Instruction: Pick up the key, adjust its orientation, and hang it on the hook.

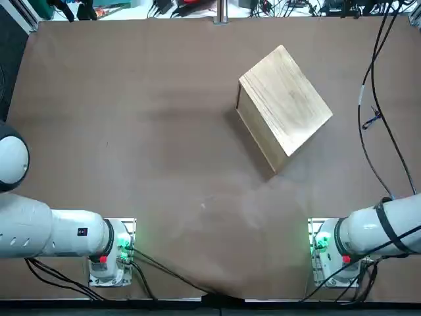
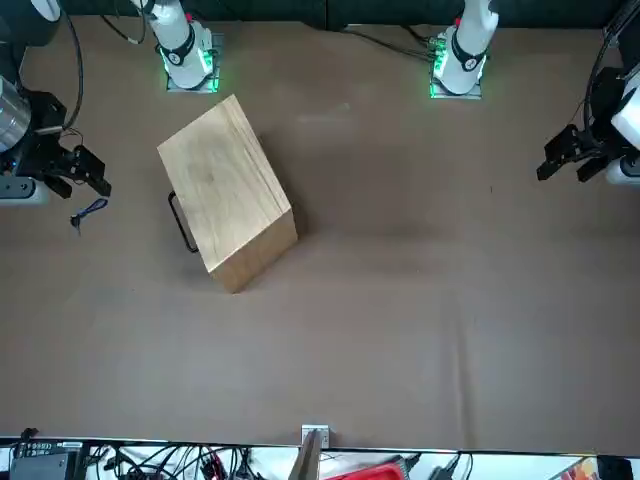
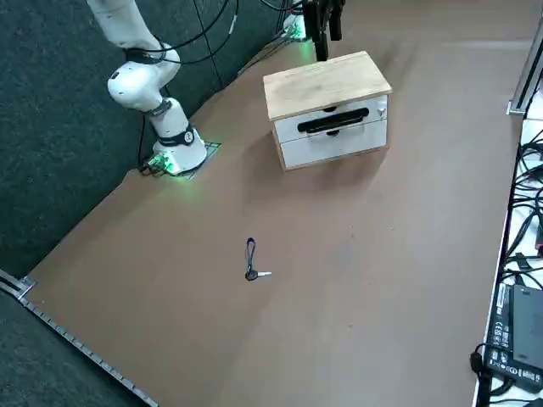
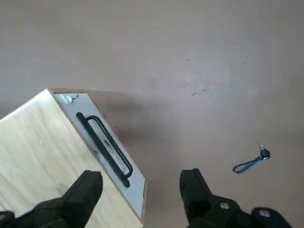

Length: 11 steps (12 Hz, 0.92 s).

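Key (image 3: 252, 275) lies on the tabletop (image 3: 356, 246), well apart from the wooden box and off its drawer side. The brown tabletop carries both, with dark cables and equipment along its far edge in the top view. The right arm (image 1: 395, 220) reaches out from its base, which shows a green light and a red button; black cables (image 1: 373, 79) run in loops above the key's side of the tabletop in the top view. The box (image 3: 327, 85) stands at an angle, with a pale wood-grained top and two white drawer fronts (image 3: 335, 144), one above the other. The right end effector (image 4: 142, 175) is above the tabletop, its two black fingers (image 4: 90, 185) spread apart, with part of the box showing between them in the wrist view. A long black handle (image 3: 333, 120) sticks out from the drawer side. The key's blue strap (image 4: 247, 165) forms a narrow closed loop, flat on the tabletop. The key itself has a black head and a slim metal blade, pointing away from the strap at an angle. Smallest is a clear hook (image 4: 70, 99), fixed to the upper drawer front near one end, beyond the end of the handle.
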Tool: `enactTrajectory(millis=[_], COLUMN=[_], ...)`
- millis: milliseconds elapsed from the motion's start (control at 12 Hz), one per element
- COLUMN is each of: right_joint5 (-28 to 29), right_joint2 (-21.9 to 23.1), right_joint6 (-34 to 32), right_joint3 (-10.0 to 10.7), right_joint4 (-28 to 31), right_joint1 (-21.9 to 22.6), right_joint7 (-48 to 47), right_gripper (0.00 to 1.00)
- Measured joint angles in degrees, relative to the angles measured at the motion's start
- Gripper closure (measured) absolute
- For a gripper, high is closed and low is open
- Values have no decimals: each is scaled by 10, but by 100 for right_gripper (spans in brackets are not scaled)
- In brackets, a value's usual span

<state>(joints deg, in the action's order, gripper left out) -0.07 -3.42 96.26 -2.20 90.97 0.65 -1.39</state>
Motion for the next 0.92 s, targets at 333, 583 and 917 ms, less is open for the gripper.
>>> enactTrajectory(millis=[333, 583, 917], right_joint5=[0, 0, 0], right_joint2=[0, 0, 0], right_joint6=[0, 0, -1], right_joint3=[0, 0, 7], right_joint4=[0, 0, 0], right_joint1=[0, 0, -8], right_joint7=[0, -2, -11], right_gripper=[0, 0, 0])
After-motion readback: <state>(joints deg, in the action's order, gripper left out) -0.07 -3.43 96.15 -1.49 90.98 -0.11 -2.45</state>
